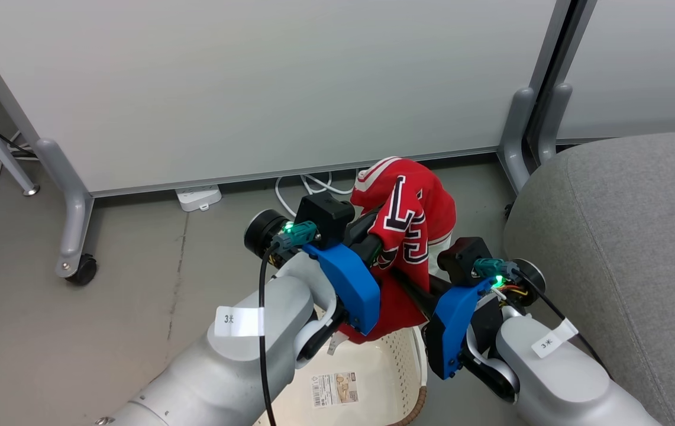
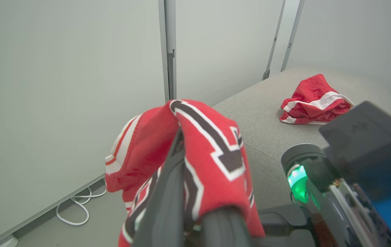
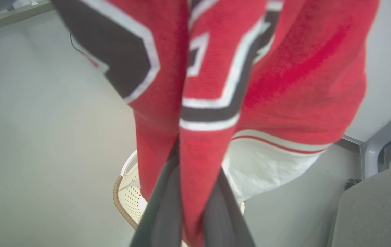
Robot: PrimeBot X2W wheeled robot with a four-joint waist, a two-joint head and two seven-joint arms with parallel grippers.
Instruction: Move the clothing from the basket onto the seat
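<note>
Gripping a soft red sports jersey (image 1: 414, 207) with black white-edged numbering, up in the air over the far end of a cream-white perforated plastic laundry basket (image 1: 399, 361) with a brown woven-look rim. Pinching it from the left with the left claw (image 2: 181, 178), shut tight on a fold of the red cloth, with fabric draped right over the long dark fingers (image 2: 164, 206). Pinching it from the right as well with the right claw (image 3: 195, 178), closed on a hanging fold, red cloth squeezed in between the jaws. Hanging bunched and crumpled, white-striped edge turned toward the wall side, tail trailing down between the two blue wrist mounts (image 1: 349, 284) toward the basket. Cannot tell whether that lowest edge touches the basket or hangs just clear of it.

Down on the pale basket floor, a paper label (image 1: 334, 389) in plain sight. Over to the right, near the basket, a large grey fabric-upholstered sofa seat (image 1: 621, 236) with rounded corners. Already lying on that seat, well apart from the jersey: a second red garment with white stripes (image 2: 313, 99), crumpled in a low heap.

Beyond the jersey, a white partition panel (image 1: 254, 89) on grey legs, with a white power strip (image 1: 198, 198) and looped white cable on the grey floor (image 1: 136, 296) at its foot.
</note>
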